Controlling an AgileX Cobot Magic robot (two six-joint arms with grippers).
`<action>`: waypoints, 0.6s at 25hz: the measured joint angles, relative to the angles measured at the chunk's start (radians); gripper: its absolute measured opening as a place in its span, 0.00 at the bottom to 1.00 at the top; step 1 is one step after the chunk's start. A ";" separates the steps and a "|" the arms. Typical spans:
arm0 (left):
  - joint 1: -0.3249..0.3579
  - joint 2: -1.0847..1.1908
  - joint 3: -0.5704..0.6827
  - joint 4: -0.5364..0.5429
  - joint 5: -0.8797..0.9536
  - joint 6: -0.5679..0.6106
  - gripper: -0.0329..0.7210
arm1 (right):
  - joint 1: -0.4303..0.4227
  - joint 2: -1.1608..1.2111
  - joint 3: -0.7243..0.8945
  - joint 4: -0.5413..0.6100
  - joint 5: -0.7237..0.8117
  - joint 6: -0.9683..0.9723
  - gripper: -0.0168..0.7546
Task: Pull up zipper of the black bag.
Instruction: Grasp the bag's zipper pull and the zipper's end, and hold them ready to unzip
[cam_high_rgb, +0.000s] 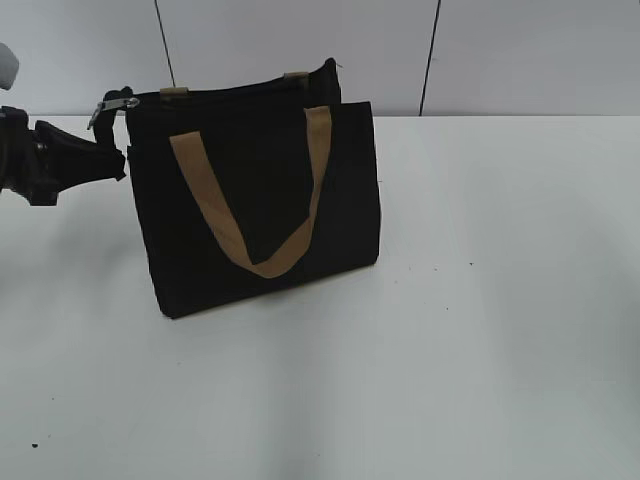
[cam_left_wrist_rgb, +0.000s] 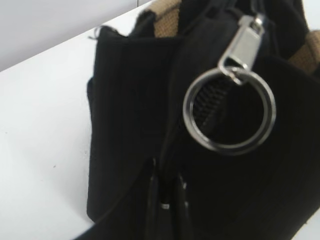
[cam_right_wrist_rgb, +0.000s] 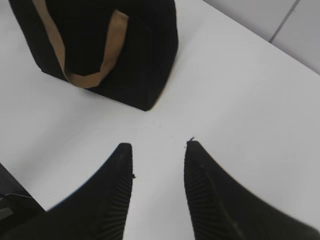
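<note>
The black bag (cam_high_rgb: 260, 200) stands upright on the white table, one tan handle (cam_high_rgb: 270, 262) hanging down its front. The zipper runs along its top edge (cam_high_rgb: 230, 93). Its silvery ring pull (cam_high_rgb: 118, 103) sits at the bag's left end and hangs free in the left wrist view (cam_left_wrist_rgb: 244, 47). My left gripper (cam_high_rgb: 118, 160) is at the bag's left end below the pull; its fingers (cam_left_wrist_rgb: 167, 195) are shut on the black fabric (cam_left_wrist_rgb: 130, 100). My right gripper (cam_right_wrist_rgb: 157, 150) is open and empty over the table, apart from the bag (cam_right_wrist_rgb: 140, 50).
The white table (cam_high_rgb: 480, 300) stretches to the right and front of the bag. A grey panelled wall (cam_high_rgb: 500, 50) stands behind it. My right arm is outside the exterior view.
</note>
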 joint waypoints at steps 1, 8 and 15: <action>0.000 0.000 0.000 0.008 0.000 -0.006 0.09 | 0.033 0.044 -0.039 0.000 0.000 -0.008 0.38; 0.000 0.000 0.000 0.022 0.015 -0.029 0.09 | 0.317 0.352 -0.312 -0.092 0.000 -0.014 0.38; 0.000 0.000 0.000 0.023 0.017 -0.032 0.09 | 0.521 0.633 -0.561 -0.210 -0.107 -0.148 0.38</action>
